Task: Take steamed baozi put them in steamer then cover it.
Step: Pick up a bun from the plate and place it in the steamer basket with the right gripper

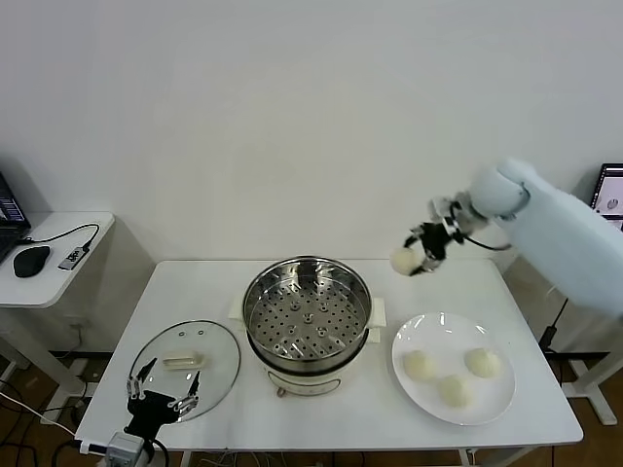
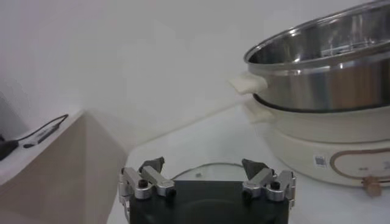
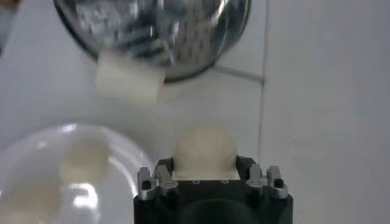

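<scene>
White table (image 1: 341, 409) carries everything; landmark is the steamer (image 1: 308, 313), mid-table, steel pot on a cream base, perforated tray bare, no buns in yet. Glass lid (image 1: 185, 368) lies flat on the robot's left of the steamer, parked clear so the pot mouth is free for loading. White plate (image 1: 492, 399) sits on the robot's right of the steamer, three steamed baozi (image 1: 453, 390) on it, spaced apart. Right gripper (image 1: 417, 255) is up in the air beyond the plate, behind and right of the steamer, fingers part closed around a fourth baozi (image 3: 205, 146); bun is well off the table, likely lifted high enough to clear the pot rim on the way over. Left gripper (image 1: 163, 397) hovers low at the near edge of the lid, left of the steamer, fingers spread wide, nothing held; probably waiting there to take the lid once buns are loaded. Task early: first bun in transit, covering not yet begun.
</scene>
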`<state>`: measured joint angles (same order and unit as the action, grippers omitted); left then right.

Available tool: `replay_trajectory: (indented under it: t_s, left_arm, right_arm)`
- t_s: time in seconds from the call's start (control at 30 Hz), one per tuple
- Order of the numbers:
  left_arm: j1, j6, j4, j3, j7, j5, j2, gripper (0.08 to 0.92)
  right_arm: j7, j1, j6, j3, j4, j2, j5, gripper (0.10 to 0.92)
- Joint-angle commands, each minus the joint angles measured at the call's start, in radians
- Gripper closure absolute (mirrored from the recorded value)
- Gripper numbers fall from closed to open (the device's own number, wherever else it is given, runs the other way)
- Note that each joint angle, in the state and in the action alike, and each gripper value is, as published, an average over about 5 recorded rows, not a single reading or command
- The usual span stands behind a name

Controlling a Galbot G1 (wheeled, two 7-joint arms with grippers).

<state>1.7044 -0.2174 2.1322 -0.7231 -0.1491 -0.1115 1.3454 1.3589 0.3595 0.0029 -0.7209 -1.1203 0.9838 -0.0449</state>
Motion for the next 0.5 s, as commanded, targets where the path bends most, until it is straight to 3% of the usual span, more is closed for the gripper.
replay_trajectory:
  t_s: [0.03,0.2,0.5]
  left_arm:
    - [-0.001,-0.003,0.0,0.0,0.002,-0.002,0.01,0.177]
    - [0.003,-0.003,0.009,-0.005,0.004,-0.012,0.026,0.177]
    - [0.016,-0.006,0.017,-0.019,0.011,-0.011,0.027,0.177]
  right_arm:
    - [0.089,0.175,0.31,-0.102,0.195,0.219,-0.088,0.397]
    - [0.113,0.15,0.463,-0.12,0.139,0.261,0.026,0.397]
    - [0.107,0.123,0.676,-0.22,0.071,0.275,0.05,0.397]
